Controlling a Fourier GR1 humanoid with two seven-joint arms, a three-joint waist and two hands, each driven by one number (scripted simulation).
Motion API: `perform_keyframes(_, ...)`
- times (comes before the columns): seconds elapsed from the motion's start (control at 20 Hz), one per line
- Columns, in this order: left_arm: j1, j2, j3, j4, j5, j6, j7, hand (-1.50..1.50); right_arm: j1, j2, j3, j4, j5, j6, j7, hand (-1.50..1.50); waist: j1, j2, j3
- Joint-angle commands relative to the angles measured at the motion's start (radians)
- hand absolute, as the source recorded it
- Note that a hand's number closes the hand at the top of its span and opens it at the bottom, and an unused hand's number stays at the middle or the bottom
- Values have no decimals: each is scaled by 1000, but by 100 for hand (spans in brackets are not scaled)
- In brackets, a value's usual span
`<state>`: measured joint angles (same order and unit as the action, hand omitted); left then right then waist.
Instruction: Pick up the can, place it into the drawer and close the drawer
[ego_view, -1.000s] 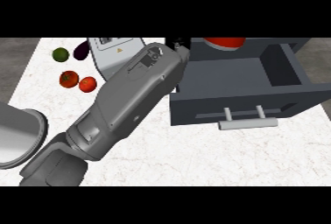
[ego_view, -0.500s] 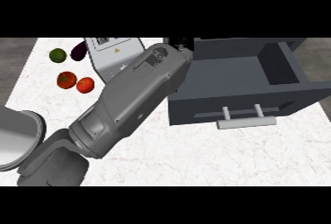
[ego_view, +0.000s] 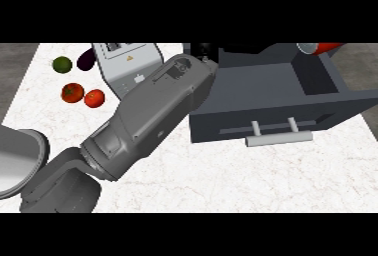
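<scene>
At the kitchen counter (ego_view: 244, 175), your robot's left forearm (ego_view: 151, 115) stretches diagonally from the lower left corner to the open drawer (ego_view: 332, 112), crossing its left wall. Only a dark sliver of the left hand (ego_view: 201, 50) shows at the view's upper edge, so you cannot tell whether it is spread, closed or clamped on anything. The red can (ego_view: 322, 47) shows at that same upper edge, by the drawer's rear right corner and apart from the visible part of the hand. The edge cuts it off, so you cannot tell whether it is inside the drawer, above it or behind it. The right hand is out of view. Judged from this, the work is at the placing step: the can is at the drawer, and the drawer is not yet shut. Your next move calls for confirming that the can rests inside, then drawing the forearm clear of the left wall before pushing the front panel, by its pale handle (ego_view: 277, 141), straight back. A lime (ego_view: 63, 64) and two tomatoes (ego_view: 71, 92), the tomatoes almost touching, lie at the left.
</scene>
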<state>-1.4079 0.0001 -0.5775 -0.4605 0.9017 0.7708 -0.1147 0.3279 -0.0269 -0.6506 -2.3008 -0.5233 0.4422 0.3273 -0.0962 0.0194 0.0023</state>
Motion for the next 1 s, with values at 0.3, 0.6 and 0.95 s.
perform_keyframes(0.3, 27, 0, -31, 6, 83, 17, -91, -150, -35, -23, 6, -20, -16, -24, 34, -150, 6, 2, -1)
perform_keyframes(0.6, 25, 0, -11, -26, 110, -11, -123, -150, -71, -95, -67, -63, 200, 80, -159, -150, 28, -1, -1)
perform_keyframes(0.95, -6, 0, -23, -17, 129, -1, -164, -150, -164, -38, 101, -139, 440, 62, -200, -150, 55, -1, -1)
